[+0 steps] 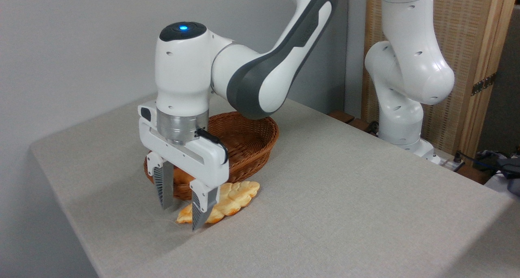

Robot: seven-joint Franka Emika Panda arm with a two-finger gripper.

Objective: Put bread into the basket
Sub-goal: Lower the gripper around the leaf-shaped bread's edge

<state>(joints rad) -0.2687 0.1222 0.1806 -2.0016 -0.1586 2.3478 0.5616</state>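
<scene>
Your gripper [182,216] points straight down with its two fingers [164,188] apart, and nothing is held between them. The tips are close to the grey tablecloth [345,196], but you cannot tell from this view if they touch it.

The bread [231,198] lies flat on the cloth, just to the right of the gripper and a little behind it. The right finger stands in front of the loaf's near end and hides a part of it; whether the finger touches the loaf is not clear.

The basket [248,146] is directly behind the gripper, and the wrist covers its left part. The bread lies outside it, just beside the front wall. A small orange piece [181,176] shows between the fingers, inside the basket.
</scene>
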